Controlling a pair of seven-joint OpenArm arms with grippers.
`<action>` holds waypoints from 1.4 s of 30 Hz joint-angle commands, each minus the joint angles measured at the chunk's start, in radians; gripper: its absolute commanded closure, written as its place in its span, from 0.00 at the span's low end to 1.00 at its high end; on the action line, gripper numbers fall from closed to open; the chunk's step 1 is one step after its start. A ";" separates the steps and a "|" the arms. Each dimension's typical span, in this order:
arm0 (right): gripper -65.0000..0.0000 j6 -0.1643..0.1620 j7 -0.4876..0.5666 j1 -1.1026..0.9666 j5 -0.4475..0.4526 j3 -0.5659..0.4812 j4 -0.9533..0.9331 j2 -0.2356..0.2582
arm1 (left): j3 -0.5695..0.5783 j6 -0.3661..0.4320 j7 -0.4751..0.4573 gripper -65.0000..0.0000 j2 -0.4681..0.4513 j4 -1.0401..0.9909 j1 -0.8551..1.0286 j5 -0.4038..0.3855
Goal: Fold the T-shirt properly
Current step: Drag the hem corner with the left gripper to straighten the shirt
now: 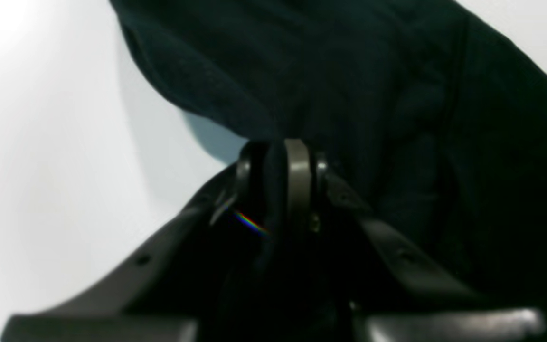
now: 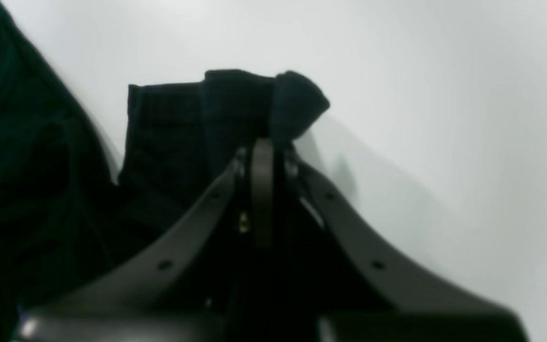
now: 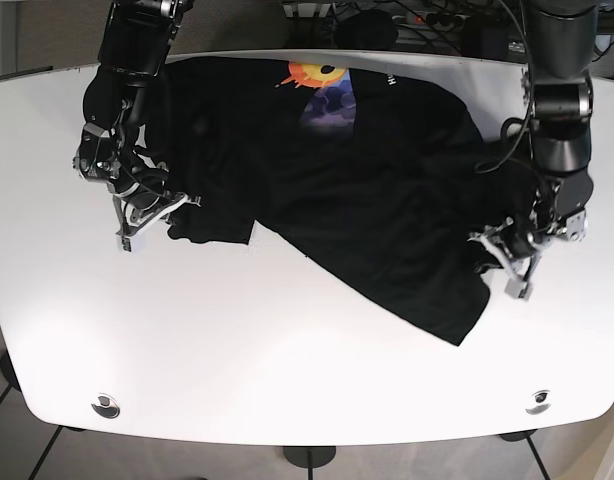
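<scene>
A black T-shirt (image 3: pixel 367 190) lies spread across the white desk (image 3: pixel 287 360), its printed chest at 12 o'clock and a loose corner trailing toward 5 o'clock. The right fingers (image 3: pixel 152 215), at 9 o'clock on the desk, are pressed together on a bunched fold of the shirt's edge; in the right wrist view the cloth (image 2: pixel 216 118) rises just past the closed tips (image 2: pixel 261 156). The left fingers (image 3: pixel 502 255), at 3 o'clock, are likewise clamped on the shirt's other side, with dark fabric (image 1: pixel 349 95) draped beyond and around the tips (image 1: pixel 280 161). Cables (image 3: pixel 407 15) lie past the desk's far rim at 12 o'clock. Two round fittings (image 3: pixel 105 405) sit near the front rim.
</scene>
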 commanded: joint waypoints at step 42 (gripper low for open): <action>0.97 0.009 0.020 0.020 0.018 -0.002 0.023 0.001 | -0.239 0.025 0.262 0.36 -0.131 0.095 -0.019 0.076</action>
